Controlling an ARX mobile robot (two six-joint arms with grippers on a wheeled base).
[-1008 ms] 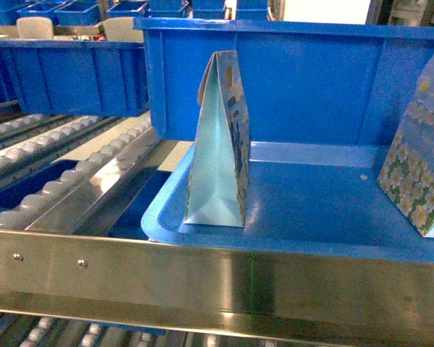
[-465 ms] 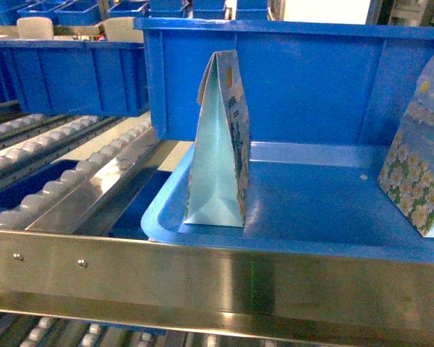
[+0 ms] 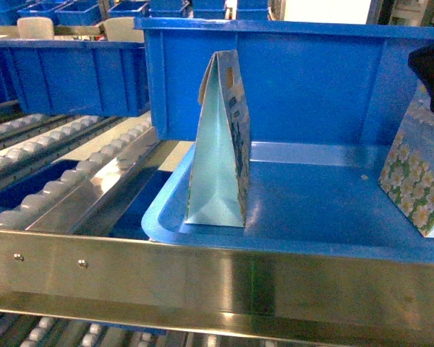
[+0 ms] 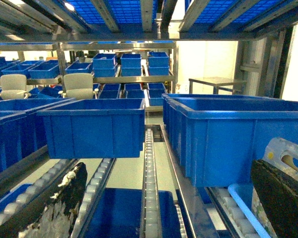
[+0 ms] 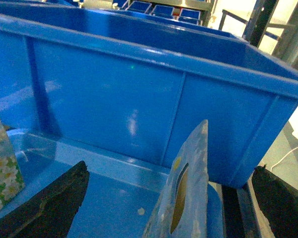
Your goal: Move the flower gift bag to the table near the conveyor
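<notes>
The right gripper (image 5: 169,198), jaws spread wide, straddles the flower gift bag (image 5: 186,198) untouched.

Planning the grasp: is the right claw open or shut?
Open: right claw fingers stand wide apart either side of the flower gift bag top, not touching.

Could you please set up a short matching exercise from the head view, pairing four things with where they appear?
Things:
1. gift bag showing its plain gusset side
2. gift bag showing daisies
3. white rollers
4. steel rail

Places:
A. across the bottom foreground
B. left, beside the tray
C. right edge of the tray
D. left part of the tray

Pairs: 1-D, 2-C, 3-B, 4-A
</notes>
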